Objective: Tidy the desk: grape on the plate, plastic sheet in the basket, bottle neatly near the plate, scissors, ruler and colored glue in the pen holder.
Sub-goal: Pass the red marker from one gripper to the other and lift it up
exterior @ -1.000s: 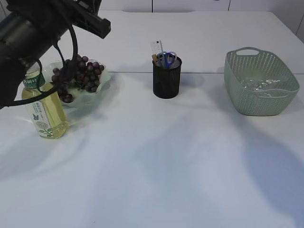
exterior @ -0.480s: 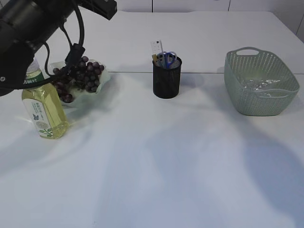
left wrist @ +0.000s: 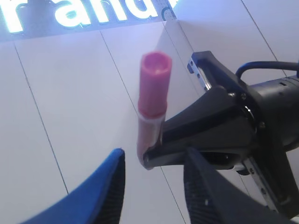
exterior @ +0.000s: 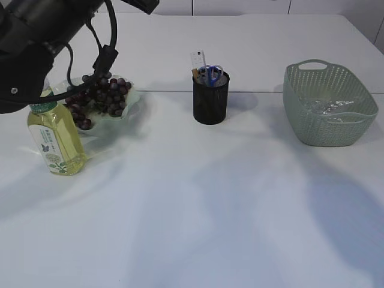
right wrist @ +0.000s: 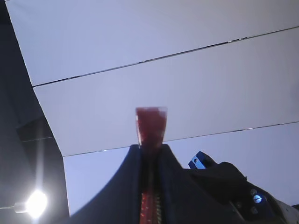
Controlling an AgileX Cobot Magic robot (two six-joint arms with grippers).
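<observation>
My right gripper (right wrist: 150, 150) is shut on the colored glue (right wrist: 151, 122), a pink-red tube that sticks up past its fingertips. It is high up and out of the exterior view. My left gripper (left wrist: 154, 161) is open and empty, pointing up at the right gripper (left wrist: 219, 123) and the glue (left wrist: 153, 86). On the desk, the grapes (exterior: 99, 96) lie on the pale green plate (exterior: 133, 96). The bottle (exterior: 55, 141) stands upright just in front of the plate. The scissors (exterior: 213, 74) and ruler (exterior: 198, 60) stand in the black pen holder (exterior: 211, 102). The plastic sheet (exterior: 327, 109) lies in the basket (exterior: 360, 129).
The left arm (exterior: 48, 30) hangs over the desk's back left corner, above the bottle and plate. The pen holder stands at the middle back and the basket at the back right. White wall panels fill both wrist views.
The left arm has lifted and swung up to the right, so its gripper end has left the top of the exterior view. The desk objects have not moved.
</observation>
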